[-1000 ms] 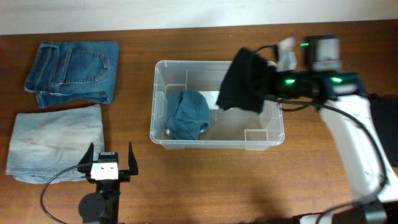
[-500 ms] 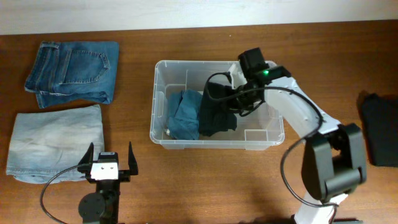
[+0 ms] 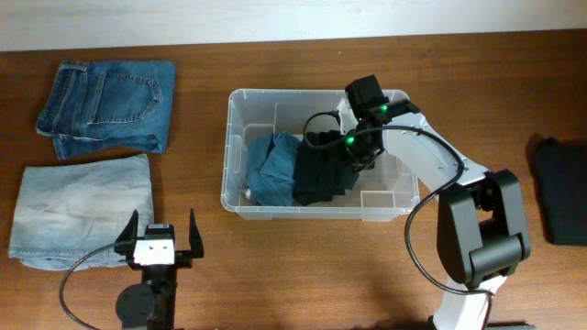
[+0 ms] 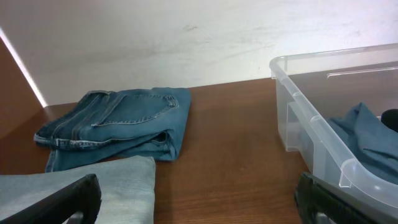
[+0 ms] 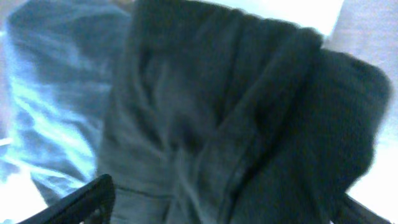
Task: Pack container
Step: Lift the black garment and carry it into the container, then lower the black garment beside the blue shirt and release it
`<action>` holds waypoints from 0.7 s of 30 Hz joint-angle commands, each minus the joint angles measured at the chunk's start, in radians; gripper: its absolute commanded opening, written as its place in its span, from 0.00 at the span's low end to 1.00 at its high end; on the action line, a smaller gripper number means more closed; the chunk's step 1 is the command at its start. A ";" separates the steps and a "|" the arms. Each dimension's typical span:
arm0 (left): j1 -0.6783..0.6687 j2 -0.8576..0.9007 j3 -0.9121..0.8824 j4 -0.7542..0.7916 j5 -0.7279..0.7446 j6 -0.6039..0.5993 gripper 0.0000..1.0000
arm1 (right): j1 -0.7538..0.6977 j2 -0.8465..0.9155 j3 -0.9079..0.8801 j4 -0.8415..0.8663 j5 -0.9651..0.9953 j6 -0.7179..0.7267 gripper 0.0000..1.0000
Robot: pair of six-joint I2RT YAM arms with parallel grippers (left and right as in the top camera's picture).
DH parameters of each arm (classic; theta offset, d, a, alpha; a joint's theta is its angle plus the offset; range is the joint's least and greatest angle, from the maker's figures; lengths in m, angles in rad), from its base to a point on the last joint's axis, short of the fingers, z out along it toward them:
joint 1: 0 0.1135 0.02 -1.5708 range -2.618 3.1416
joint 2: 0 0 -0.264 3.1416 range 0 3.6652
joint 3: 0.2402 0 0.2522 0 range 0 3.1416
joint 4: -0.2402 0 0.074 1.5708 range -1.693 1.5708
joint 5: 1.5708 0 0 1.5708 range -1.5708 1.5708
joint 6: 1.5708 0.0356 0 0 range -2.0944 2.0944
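The clear container (image 3: pixel 275 92) stands mid-table, and its near wall (image 4: pixel 311 118) shows in the left wrist view. Inside it on the left lies a teal garment (image 3: pixel 268 172) (image 4: pixel 367 137) (image 5: pixel 43 81). A black garment (image 3: pixel 321 176) (image 5: pixel 236 124) lies beside it in the middle. My right gripper (image 3: pixel 345 151) (image 5: pixel 221 208) is down inside the container, just over the black garment, open, with its fingers wide on either side of the cloth. My left gripper (image 3: pixel 156 236) (image 4: pixel 199 205) rests open near the table's front, holding nothing.
Folded dark blue jeans (image 3: pixel 108 105) (image 4: pixel 118 124) lie at the back left. Folded light blue jeans (image 3: pixel 83 209) (image 4: pixel 99 180) lie in front of them, beside the left gripper. Another black garment (image 3: pixel 559 188) lies at the table's right edge.
My right arm brought the black garment from above the container's right rim down inside it, beside the teal garment. Its jaws then opened and let the garment go. The left arm has not moved.
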 commanded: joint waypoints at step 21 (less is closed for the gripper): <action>-0.003 -0.008 -0.006 -0.001 -0.003 0.013 0.99 | 0.008 0.012 0.261 -0.331 0.227 -0.078 0.80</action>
